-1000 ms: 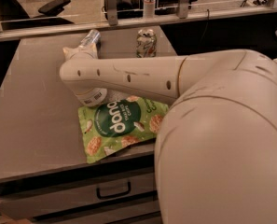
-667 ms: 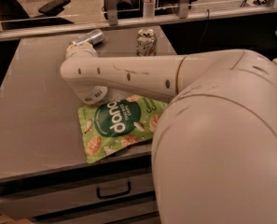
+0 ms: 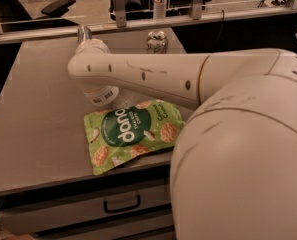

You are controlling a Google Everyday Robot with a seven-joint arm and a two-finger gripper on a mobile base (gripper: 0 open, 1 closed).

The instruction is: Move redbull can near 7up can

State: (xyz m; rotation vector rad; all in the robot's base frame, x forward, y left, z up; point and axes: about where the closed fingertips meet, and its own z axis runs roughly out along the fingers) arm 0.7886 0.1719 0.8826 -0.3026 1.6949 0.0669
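The pincer sits at the table's eleven o'clock by the redbull can, grip impossible to tell; 7up can at one o'clock.

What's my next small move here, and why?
Probably carry the slim can sideways toward the white-and-green can. The slim one peeks above the wrist, which hides the gripper, at the back left of the table; the other stands apart along the same back edge.

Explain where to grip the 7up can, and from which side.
Take the 7up can across its round wall from the front: it stands upright, a ledge close behind. The tool is hidden behind the arm's wrist, by the redbull can.
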